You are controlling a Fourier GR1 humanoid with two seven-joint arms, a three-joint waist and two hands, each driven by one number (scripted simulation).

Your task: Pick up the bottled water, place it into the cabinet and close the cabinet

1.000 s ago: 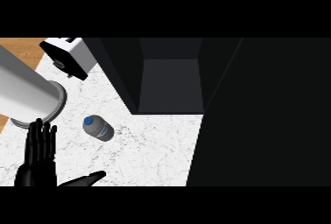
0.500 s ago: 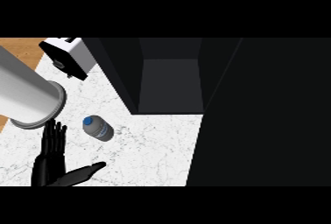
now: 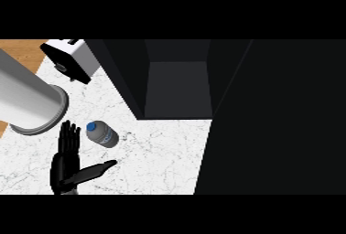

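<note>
The bottled water [image 3: 102, 134] stands upright on the white marble counter [image 3: 155, 160], its blue cap pointing up. My left hand [image 3: 65, 165] comes in from the lower left, open, with straight fingers [image 3: 69, 137] just left of the bottle and the thumb [image 3: 98, 169] spread out below it. It holds nothing, and I cannot tell whether the fingers touch the bottle. The dark cabinet [image 3: 179, 87] stands open beyond the bottle, its door [image 3: 277, 119] swung out at the right. My right hand does not show.
A large grey cylinder [image 3: 24, 100] stands upright at the left side, its rim close to my fingertips. A white and black appliance [image 3: 73, 58] stands at the back left. Wooden floor [image 3: 19, 51] shows past the counter's left edge.
My left hand has moved up and to the right, closing in on the bottle, with the thumb still spread out. The bottle and the cabinet have not moved.
</note>
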